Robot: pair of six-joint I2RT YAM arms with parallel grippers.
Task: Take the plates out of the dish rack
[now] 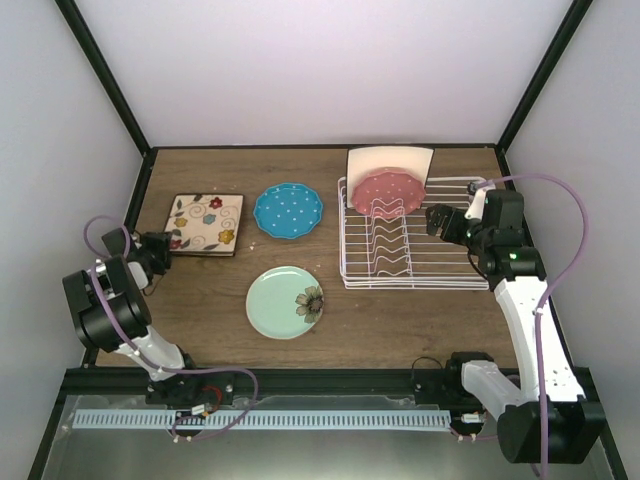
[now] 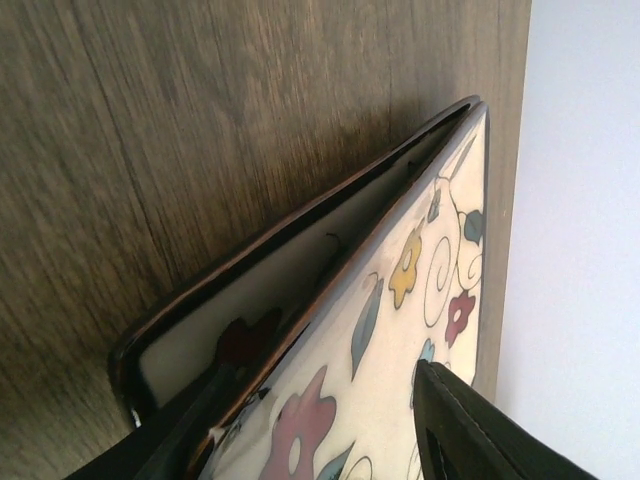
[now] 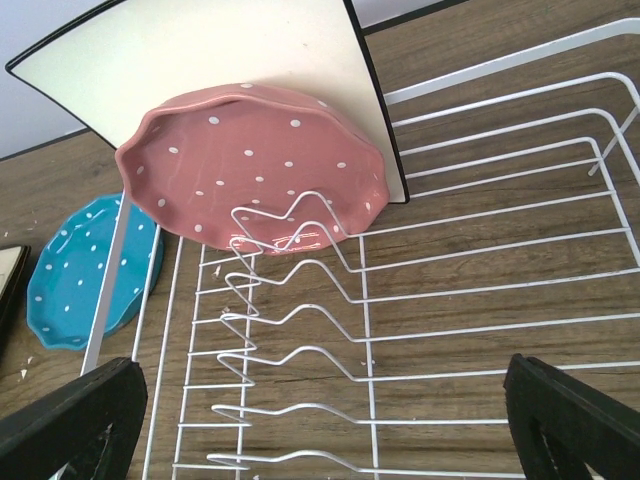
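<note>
A square cream floral plate (image 1: pixel 205 224) lies tilted on top of another square plate at the left. My left gripper (image 1: pixel 160 250) is open at its near left edge. In the left wrist view its fingers (image 2: pixel 470 430) straddle the plate's dark rim (image 2: pixel 420 330), one over the floral face and one outside the rim. A blue dotted plate (image 1: pixel 287 211) and a mint green flowered plate (image 1: pixel 286 301) lie on the table. The white dish rack (image 1: pixel 410 285) holds a pink dotted plate (image 1: pixel 388 192) and, behind it, a third square plate (image 1: pixel 390 160) showing its plain back. My right gripper (image 1: pixel 437 221) is open and empty over the rack's right side.
In the right wrist view the pink plate (image 3: pixel 250 160) leans in the far zigzag dividers of the rack (image 3: pixel 362 310), against the square plate (image 3: pixel 200 60). The blue plate (image 3: pixel 80 270) lies just left of the rack. Black frame posts and white walls enclose the table.
</note>
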